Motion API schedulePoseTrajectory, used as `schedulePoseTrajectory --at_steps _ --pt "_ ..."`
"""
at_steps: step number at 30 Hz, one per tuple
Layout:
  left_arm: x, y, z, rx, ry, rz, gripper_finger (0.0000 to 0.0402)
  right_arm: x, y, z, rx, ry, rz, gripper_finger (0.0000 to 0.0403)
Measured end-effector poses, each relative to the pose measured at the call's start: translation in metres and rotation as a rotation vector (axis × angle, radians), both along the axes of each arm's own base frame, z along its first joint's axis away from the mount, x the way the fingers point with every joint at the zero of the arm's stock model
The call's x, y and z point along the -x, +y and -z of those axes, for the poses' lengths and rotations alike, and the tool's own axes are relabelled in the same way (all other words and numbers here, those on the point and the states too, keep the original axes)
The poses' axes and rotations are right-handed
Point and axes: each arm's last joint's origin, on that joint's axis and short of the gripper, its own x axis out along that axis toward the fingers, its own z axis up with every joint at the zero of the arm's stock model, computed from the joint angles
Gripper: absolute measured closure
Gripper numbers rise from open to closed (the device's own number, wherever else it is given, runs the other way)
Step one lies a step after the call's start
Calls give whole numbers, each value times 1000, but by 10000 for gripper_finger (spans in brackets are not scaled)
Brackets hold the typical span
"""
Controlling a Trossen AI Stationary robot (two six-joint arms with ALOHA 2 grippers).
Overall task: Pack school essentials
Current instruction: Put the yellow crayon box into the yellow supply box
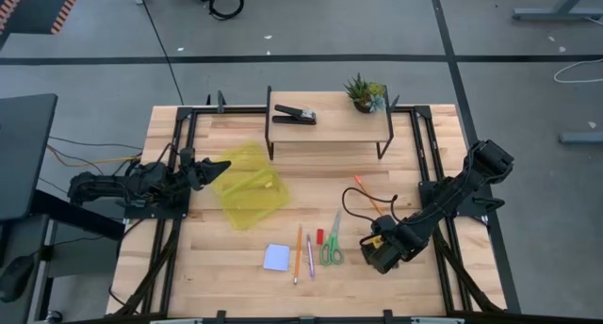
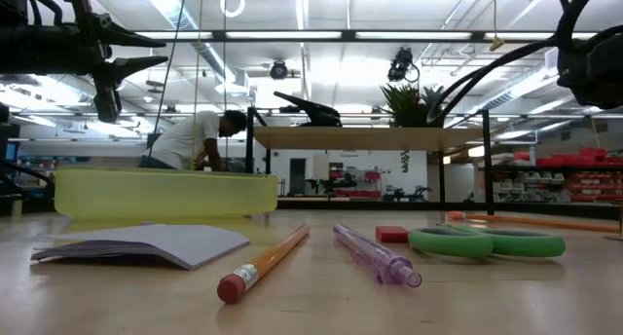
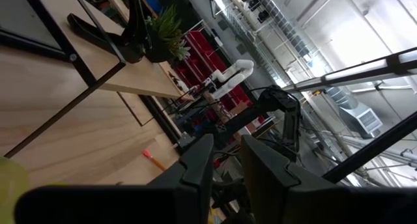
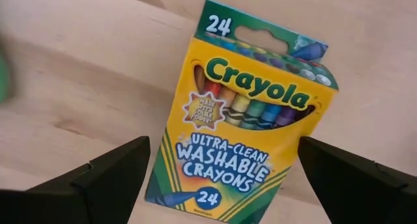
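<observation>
The yellow-green crayon box (image 4: 244,113) lies flat on the table at the near right. My right gripper (image 4: 225,185) hangs over it, pointing down and open, with one finger on either side of the box's lower half and clear of it. In the high view this gripper (image 1: 382,251) covers most of the box. To the box's left lie the green-handled scissors (image 1: 331,246), red eraser (image 1: 319,235), pink pen (image 1: 310,258), a pencil (image 1: 298,253) and the pale blue notepad (image 1: 276,257). My left gripper (image 1: 219,166) waits at the left, level, with a narrow gap and nothing in it.
A yellow-green tray (image 1: 250,194) sits left of centre, just below my left gripper's tips. An orange pencil (image 1: 367,194) lies beside my right arm. A raised shelf (image 1: 330,126) at the far edge carries a black stapler (image 1: 294,115) and a potted plant (image 1: 364,93). A person (image 2: 195,138) stands beyond the table.
</observation>
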Motion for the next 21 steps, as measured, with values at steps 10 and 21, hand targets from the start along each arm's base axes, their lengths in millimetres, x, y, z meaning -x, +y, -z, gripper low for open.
schedulePoseTrajectory --at_steps 10,21 --pt "0 0 0 2 2 0 312 1 -1 -1 17 -1 9 3" --pt "0 0 2 1 21 0 316 -1 0 -7 -18 8 40 3"
